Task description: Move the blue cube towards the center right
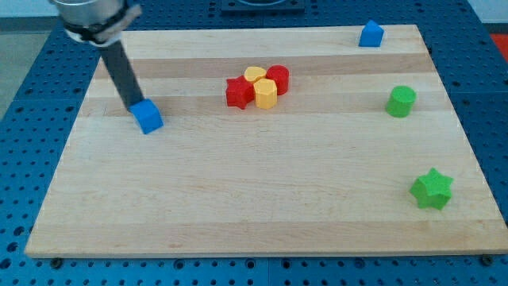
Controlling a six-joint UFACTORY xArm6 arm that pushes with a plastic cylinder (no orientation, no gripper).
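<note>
The small blue cube (148, 117) is sat well off to the view's left of the red-and-yellow cluster, on the pale wooden board (238, 206). The dark rod's end, my tip (133, 108), is moving right against the cube's upper-left side, touching or as good as. Nothing is held, since it's a bare rod with no jaws, so the cube can only be shoved. That spot looks deliberately picked: a push from the far-left side would send the cube toward the view's right.

What's in the way: the cluster itself, made of a red star-shaped block (237, 92), a yellow heart-like block (255, 75), a yellow hexagonal block (266, 94) and a red cylinder (279, 79), all bunched together. It sits slightly above the cube's straight path, so it can probably be skirted below.

Right of the cluster, a green cylinder (401, 102) is found, a green star block (432, 189) lower down, and a blue house-shaped block (371, 34) up top.
</note>
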